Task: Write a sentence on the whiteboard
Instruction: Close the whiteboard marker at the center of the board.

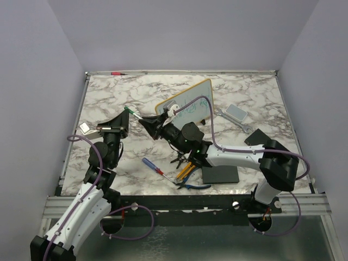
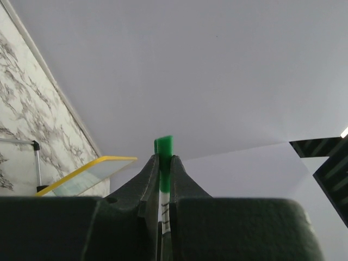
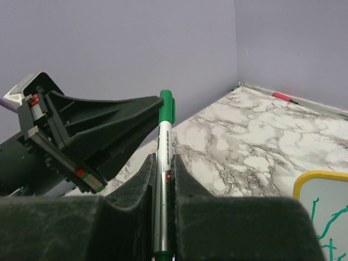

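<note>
Capping looks due (scrawl present) | left hand clamped on green cap, right hand gripping marker | whiteboard far-centre on surface, sentence written | press straight along the barrel, no twist.

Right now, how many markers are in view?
2: a green marker pinched by left claw and right claw; a red-capped one at the table's far edge. Tools may hide others.

Teal scrawl on the whiteboard illegible, print on the marker barrel too small to read
</note>
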Controlling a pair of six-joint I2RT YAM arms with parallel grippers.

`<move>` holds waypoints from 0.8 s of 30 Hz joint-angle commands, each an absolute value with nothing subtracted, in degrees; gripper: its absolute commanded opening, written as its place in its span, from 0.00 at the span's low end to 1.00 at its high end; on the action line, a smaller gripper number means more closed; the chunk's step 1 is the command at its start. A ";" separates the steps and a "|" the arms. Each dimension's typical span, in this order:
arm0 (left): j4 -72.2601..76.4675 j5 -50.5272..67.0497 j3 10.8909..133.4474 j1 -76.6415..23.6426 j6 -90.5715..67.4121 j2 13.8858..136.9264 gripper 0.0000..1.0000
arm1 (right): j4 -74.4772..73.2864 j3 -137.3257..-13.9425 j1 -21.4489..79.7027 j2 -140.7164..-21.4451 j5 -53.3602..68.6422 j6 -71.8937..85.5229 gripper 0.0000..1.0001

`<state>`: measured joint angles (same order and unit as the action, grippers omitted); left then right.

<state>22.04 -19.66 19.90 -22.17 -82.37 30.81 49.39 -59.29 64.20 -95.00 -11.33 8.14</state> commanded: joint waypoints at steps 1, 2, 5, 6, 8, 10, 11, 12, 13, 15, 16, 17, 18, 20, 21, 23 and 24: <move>23.04 -5.59 20.83 -24.58 -81.47 30.53 0.00 | 48.19 -63.66 64.25 -98.29 -13.49 8.36 0.01; 23.11 -5.58 20.83 -24.56 -81.47 30.46 0.00 | 48.02 -64.02 64.25 -98.54 -13.98 8.27 0.01; 23.12 -5.32 20.51 -24.53 -81.68 30.24 0.00 | 48.34 -64.84 64.25 -99.25 -15.00 7.92 0.01; 23.13 -5.32 20.32 -24.56 -81.73 30.11 0.00 | 48.26 -65.31 64.29 -99.56 -15.23 7.63 0.01; 23.18 -5.55 20.07 -24.55 -81.82 29.75 0.00 | 48.62 -65.64 64.25 -99.78 -16.10 7.27 0.01; 23.10 -6.47 19.60 -24.53 -81.96 28.98 0.00 | 49.70 -64.94 64.25 -99.40 -16.96 6.89 0.01; 22.80 -6.96 19.33 -24.60 -82.06 28.44 0.00 | 50.27 -64.38 64.26 -99.00 -17.22 6.67 0.01; 22.34 -7.29 19.26 -24.55 -82.00 28.10 0.00 | 50.57 -63.81 64.25 -98.58 -17.68 6.26 0.01; 21.44 -7.56 19.39 -24.53 -81.69 27.73 0.00 | 50.66 -63.18 64.25 -98.19 -18.16 5.91 0.01; 19.49 -8.15 19.97 -24.52 -80.52 27.28 0.10 | 50.50 -62.37 64.25 -97.19 -19.61 5.37 0.01; 18.09 -8.74 20.62 -24.52 -79.53 27.05 0.22 | 50.46 -61.89 64.29 -96.59 -20.63 5.10 0.01; 16.97 -9.38 21.30 -24.52 -78.14 26.85 0.32 | 50.55 -61.28 64.25 -96.02 -21.50 4.90 0.01; 15.62 -9.81 22.19 -24.52 -76.87 26.83 0.40 | 50.67 -60.47 64.25 -95.13 -22.29 4.84 0.01; 13.37 -10.84 23.99 -24.52 -74.29 27.03 0.55 | 51.21 -58.72 64.25 -93.52 -23.21 4.50 0.01; 12.82 -11.09 24.80 -24.53 -73.18 27.14 0.59 | 51.24 -57.89 64.25 -92.30 -23.49 4.45 0.01; 12.17 -11.40 26.24 -24.52 -71.27 27.67 0.69 | 51.35 -56.08 64.25 -90.47 -23.75 4.52 0.01; 11.77 -11.40 27.05 -24.52 -70.48 28.23 0.73 | 51.74 -54.87 64.25 -89.36 -23.50 4.72 0.01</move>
<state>15.14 -11.14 22.74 -24.25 -76.42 27.44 50.02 -57.93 64.07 -94.50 -20.60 5.74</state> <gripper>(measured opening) 0.634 0.109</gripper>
